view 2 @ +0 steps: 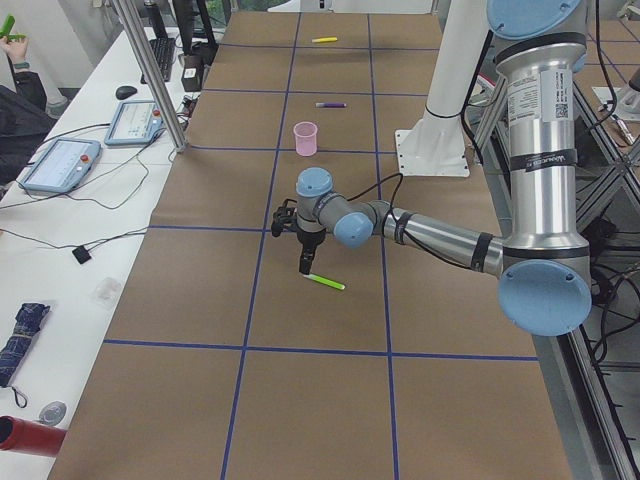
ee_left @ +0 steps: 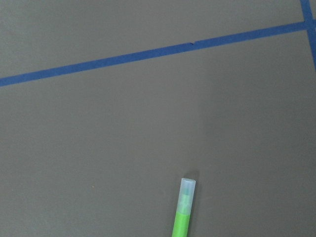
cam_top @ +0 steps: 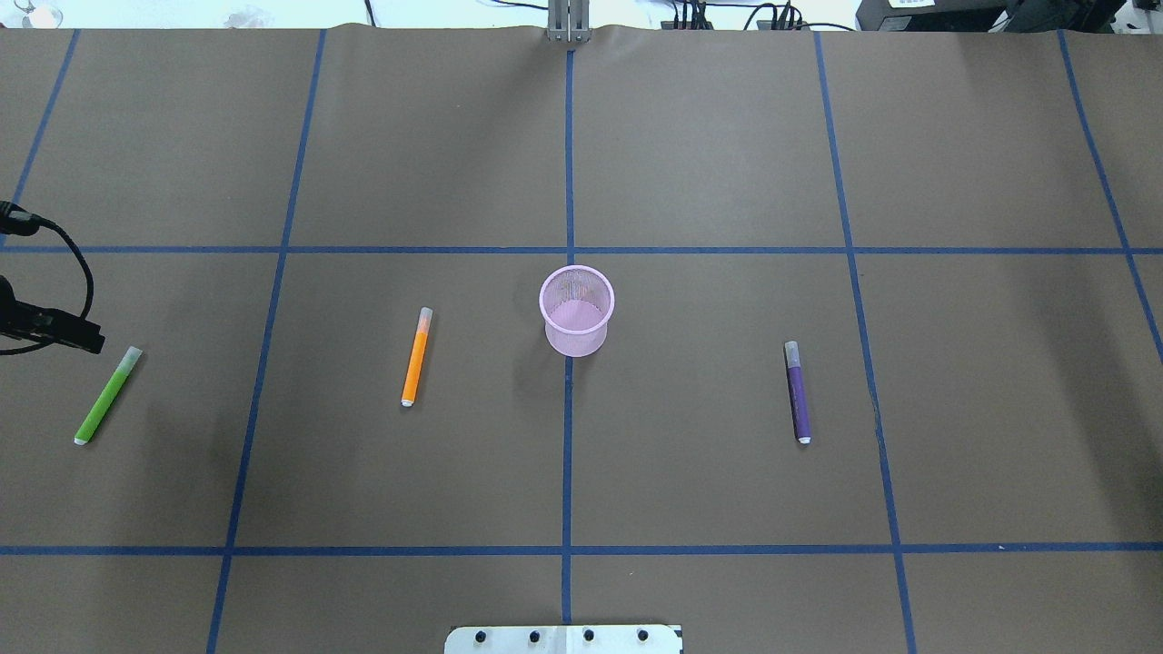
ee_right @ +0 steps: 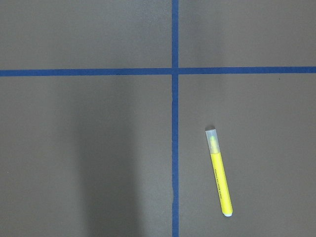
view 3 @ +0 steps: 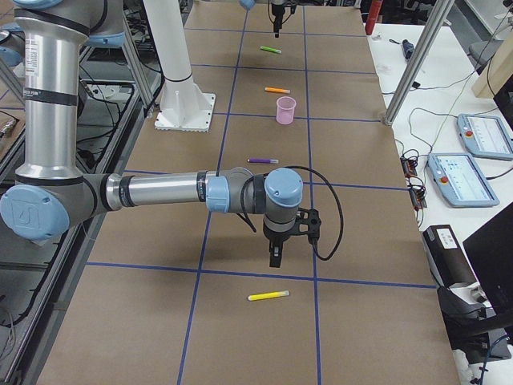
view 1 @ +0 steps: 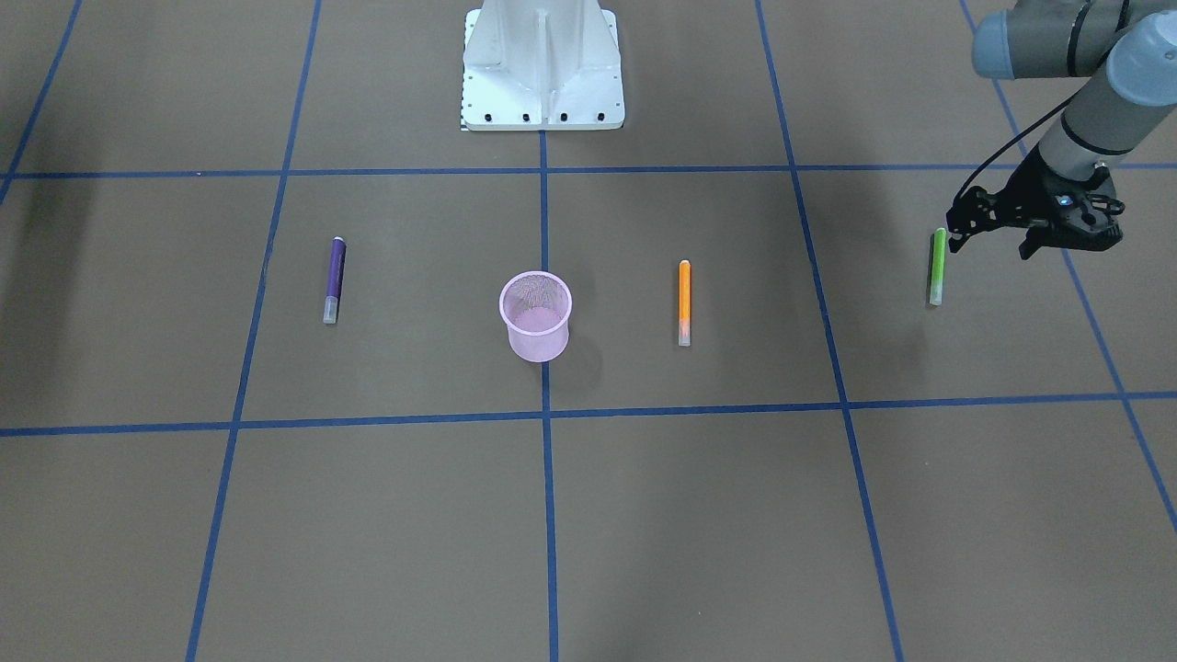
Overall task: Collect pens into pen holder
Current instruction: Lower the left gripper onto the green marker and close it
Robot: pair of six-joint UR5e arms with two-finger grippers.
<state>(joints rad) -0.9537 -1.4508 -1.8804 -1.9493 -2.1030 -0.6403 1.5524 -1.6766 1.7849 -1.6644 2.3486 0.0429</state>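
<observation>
My left gripper (view 1: 990, 248) hangs spread and empty beside the green pen (view 1: 937, 267) near the table's left edge, the pink pen holder (view 1: 535, 317) stands mid-table, and my right gripper (view 3: 276, 258) is open and empty.

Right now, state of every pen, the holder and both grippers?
Green pen: lying flat, capped, not gripped.
Orange pen: lying flat, capped.
Purple pen: lying flat, capped.
Yellow pen: lying flat, capped.
Holder: upright, empty.
Left gripper: open, above the green pen's cap end, holding nothing.
Right gripper: above table near the yellow pen; open, holding nothing.
</observation>
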